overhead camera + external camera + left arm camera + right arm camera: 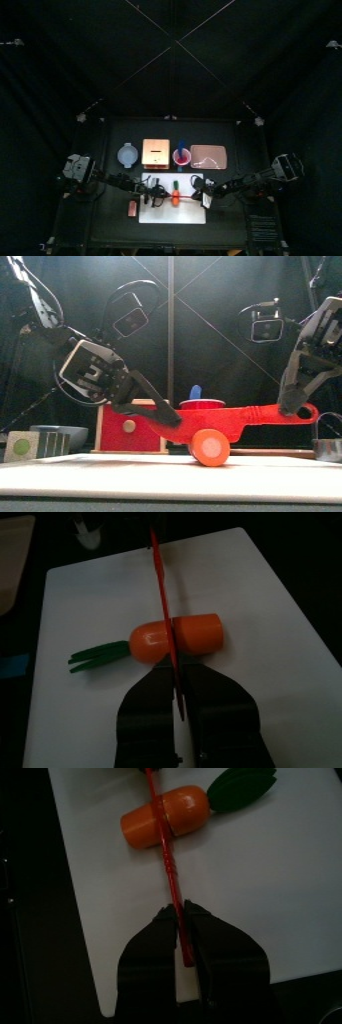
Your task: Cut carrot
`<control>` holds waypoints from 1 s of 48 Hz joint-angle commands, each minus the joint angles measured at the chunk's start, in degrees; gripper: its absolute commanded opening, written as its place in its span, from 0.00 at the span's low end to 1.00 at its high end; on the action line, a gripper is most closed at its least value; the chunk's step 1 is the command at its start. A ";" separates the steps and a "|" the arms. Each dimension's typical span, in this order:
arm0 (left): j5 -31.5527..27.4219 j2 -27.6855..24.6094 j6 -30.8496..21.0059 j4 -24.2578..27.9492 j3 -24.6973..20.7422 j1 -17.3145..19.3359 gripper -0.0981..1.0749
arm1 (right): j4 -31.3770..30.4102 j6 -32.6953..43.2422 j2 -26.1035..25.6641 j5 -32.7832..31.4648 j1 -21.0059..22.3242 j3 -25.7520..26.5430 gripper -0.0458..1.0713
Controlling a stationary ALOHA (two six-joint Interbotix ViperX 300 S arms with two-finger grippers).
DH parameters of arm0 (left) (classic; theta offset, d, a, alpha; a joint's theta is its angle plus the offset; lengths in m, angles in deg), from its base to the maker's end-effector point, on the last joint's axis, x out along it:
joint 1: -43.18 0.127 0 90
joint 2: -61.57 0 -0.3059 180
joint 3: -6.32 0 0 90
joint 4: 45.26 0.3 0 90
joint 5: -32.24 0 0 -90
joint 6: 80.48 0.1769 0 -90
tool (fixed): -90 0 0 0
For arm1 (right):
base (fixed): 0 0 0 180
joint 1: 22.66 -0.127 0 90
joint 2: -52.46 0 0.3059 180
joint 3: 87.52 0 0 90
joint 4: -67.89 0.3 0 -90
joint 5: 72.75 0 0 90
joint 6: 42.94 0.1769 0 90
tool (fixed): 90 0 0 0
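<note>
The carrot (210, 446) lies on the white board (267, 682), near the board's middle, with bare white board open on every side of it out to the edges. Across the carrot sits a red knife (234, 415), blade down on the orange flesh, green top (96, 658) sticking out to one side. The left gripper (178, 692) is clamped tight on one end of the knife; the right gripper (187, 948) is pinched shut on the other end. Beyond the board stand a tan block (156, 152), a red cup (201, 405) and a pale tray (209, 155); something blue sticks up out of the cup.
</note>
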State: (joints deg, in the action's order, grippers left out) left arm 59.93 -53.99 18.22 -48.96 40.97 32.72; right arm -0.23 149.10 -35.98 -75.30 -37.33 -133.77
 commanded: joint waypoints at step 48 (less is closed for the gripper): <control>-5.19 11.25 3.08 0.44 -0.26 2.64 0.39 | -4.48 0.00 -14.06 -4.13 1.49 -0.97 0.35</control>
State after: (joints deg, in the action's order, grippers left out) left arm 54.57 -44.58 20.15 -48.87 41.15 34.65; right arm -4.62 148.92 -46.97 -79.26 -36.45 -134.74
